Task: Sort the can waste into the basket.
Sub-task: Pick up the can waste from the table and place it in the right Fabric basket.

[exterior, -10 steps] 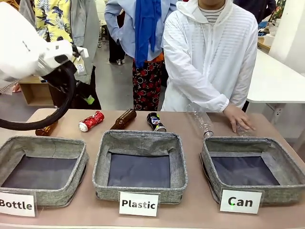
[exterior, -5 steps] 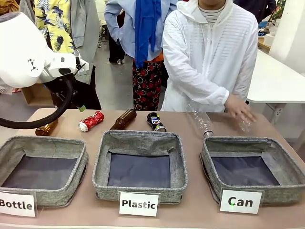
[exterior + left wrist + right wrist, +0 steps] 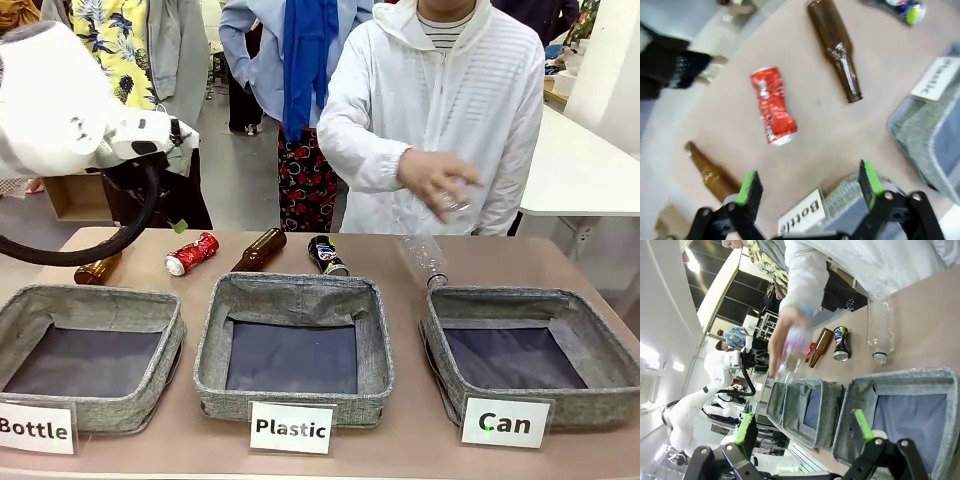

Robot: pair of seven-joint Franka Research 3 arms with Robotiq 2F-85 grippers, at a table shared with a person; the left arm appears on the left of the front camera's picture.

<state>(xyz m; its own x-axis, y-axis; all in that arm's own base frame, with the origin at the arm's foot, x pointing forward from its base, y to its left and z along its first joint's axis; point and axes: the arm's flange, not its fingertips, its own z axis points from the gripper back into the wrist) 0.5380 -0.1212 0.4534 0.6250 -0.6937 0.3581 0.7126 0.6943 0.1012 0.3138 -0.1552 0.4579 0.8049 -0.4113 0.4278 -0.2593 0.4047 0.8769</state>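
Front view takes in a brown counter point(image 3: 400, 445) with three grey baskets point(image 3: 290, 290) along its near edge; the basket labelled "Can" point(image 3: 520, 298) sits at the near right corner. Along the far edge lie the crushed red can point(image 3: 191, 253), a brown bottle point(image 3: 260, 249), the black can point(image 3: 326, 255) and a clear bottle point(image 3: 423, 260). People stand behind. The robot's left hand point(image 3: 807, 182) hangs wide open and empty over the far left end, and its right hand point(image 3: 802, 427) is likewise open and empty. A second ago the person's hand point(image 3: 430, 178) rested on the counter; now it is raised, holding a second clear bottle point(image 3: 452, 203).
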